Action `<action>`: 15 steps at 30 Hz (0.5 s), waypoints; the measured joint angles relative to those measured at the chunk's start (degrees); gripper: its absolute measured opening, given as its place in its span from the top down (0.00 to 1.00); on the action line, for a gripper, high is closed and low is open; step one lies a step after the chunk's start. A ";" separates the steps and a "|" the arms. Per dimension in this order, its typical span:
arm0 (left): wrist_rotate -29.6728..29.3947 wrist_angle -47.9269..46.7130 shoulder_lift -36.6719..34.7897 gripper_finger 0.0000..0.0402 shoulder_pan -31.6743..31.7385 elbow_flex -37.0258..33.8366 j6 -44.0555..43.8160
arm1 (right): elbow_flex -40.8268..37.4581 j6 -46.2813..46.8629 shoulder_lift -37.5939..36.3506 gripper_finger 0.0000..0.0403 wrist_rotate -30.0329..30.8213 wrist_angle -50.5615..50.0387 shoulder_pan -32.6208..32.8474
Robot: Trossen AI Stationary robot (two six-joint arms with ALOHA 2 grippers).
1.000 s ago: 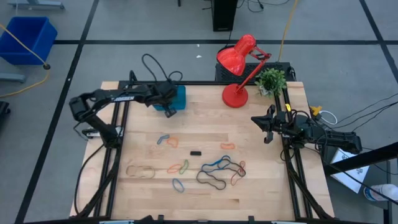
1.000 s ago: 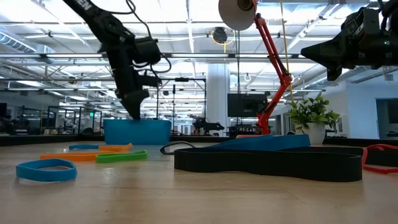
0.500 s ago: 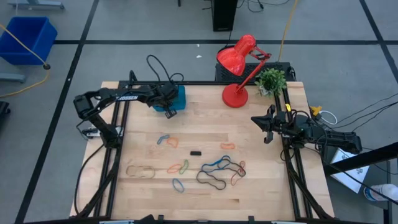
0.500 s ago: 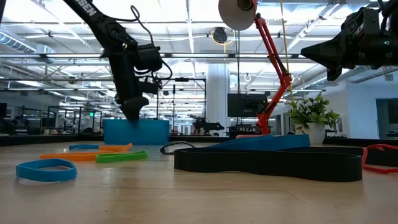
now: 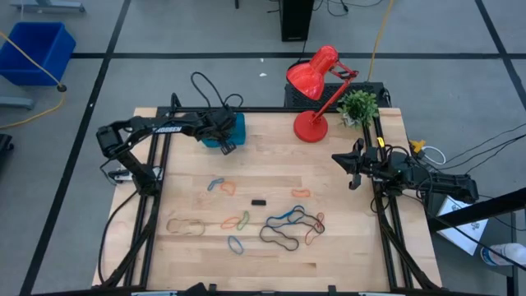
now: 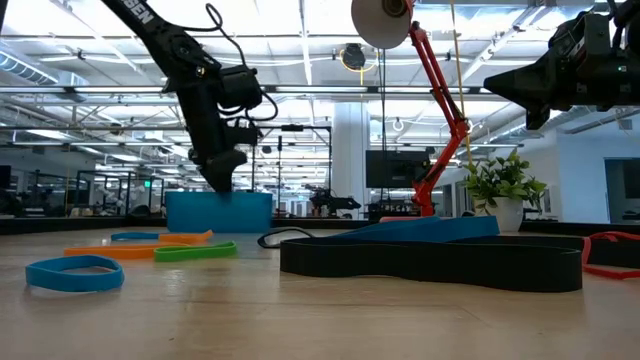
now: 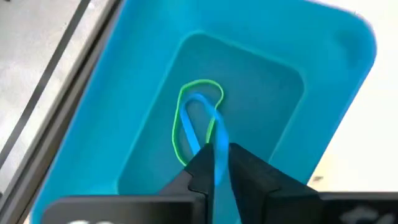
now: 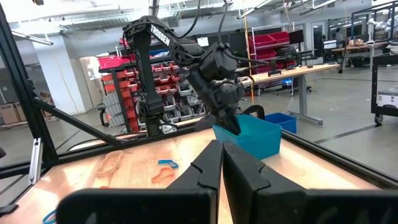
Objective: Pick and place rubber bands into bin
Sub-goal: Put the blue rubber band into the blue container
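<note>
The teal bin stands at the table's far left; it also shows in the low view and the left wrist view. My left gripper hangs over it, opening around a blue rubber band. A green band lies on the bin's floor. More rubber bands lie spread on the table's near half. My right gripper is shut and empty above the table's right edge; it also shows in its own wrist view. My left gripper's two fingers are parting around the blue band at the band's upper end. The fingers point down into the bin from above. The band hangs below them as a slack loop, and its lower end reaches the bin's floor over the green band.
A red lamp and a small potted plant stand at the table's far right. A small black object lies mid-table. Blue and orange bands, a tan one and a large black one lie on the near half.
My left gripper has shifted a little over the bin toward the table's right edge, and is now opening around the blue band.
</note>
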 joint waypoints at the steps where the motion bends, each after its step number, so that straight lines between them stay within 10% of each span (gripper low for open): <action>1: -0.01 0.34 -0.31 0.82 0.00 0.00 0.04 | 0.01 0.00 0.00 0.98 0.00 0.00 -0.01; 15: 2.55 -1.96 -14.51 0.66 -1.89 0.00 -1.86 | 0.00 0.00 0.00 0.98 0.00 0.00 -0.01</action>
